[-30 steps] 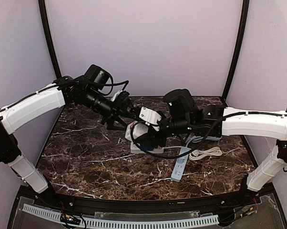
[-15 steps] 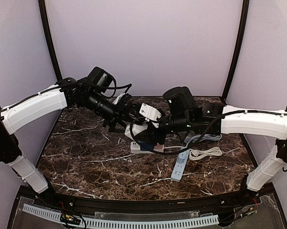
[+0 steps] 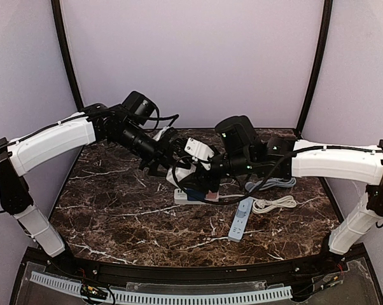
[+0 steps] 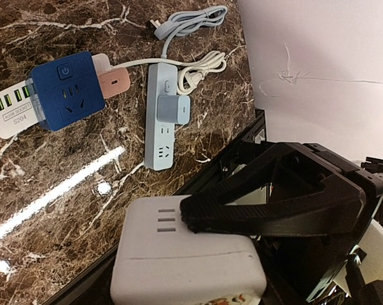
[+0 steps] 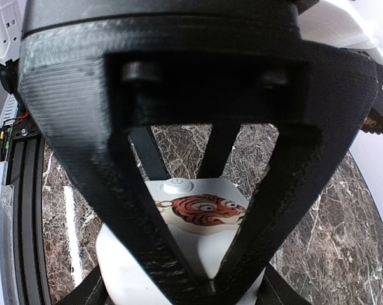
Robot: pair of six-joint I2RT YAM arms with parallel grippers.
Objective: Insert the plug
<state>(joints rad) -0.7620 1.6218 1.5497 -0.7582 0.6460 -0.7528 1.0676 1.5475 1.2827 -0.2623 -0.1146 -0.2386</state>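
Note:
The plug [image 3: 194, 151] is a chunky white block held in the air between both arms, above the table's middle. In the left wrist view the plug [image 4: 179, 260] shows three slots, and one black finger [image 4: 242, 206] presses on its top; the other finger is hidden beneath. My left gripper [image 3: 172, 157] is shut on it from the left. In the right wrist view the plug [image 5: 204, 251] carries a tiger sticker and a round button, and my right gripper [image 5: 207, 279] is shut on it, its fingers [image 5: 140, 222] slanting in along both sides.
Below lie a white power strip [image 4: 10, 114] carrying a blue cube socket [image 4: 67, 92] and a pink plug [image 4: 113, 82]. Beside it is a light blue strip [image 4: 161, 127] with an adapter [image 4: 174, 109]. A grey cord [image 4: 191, 22] and a white cord [image 4: 201, 67] lie to the right.
The left arm has moved slightly down at the plug and its jaws have closed onto it. The right gripper has kept its hold and shifted slightly left.

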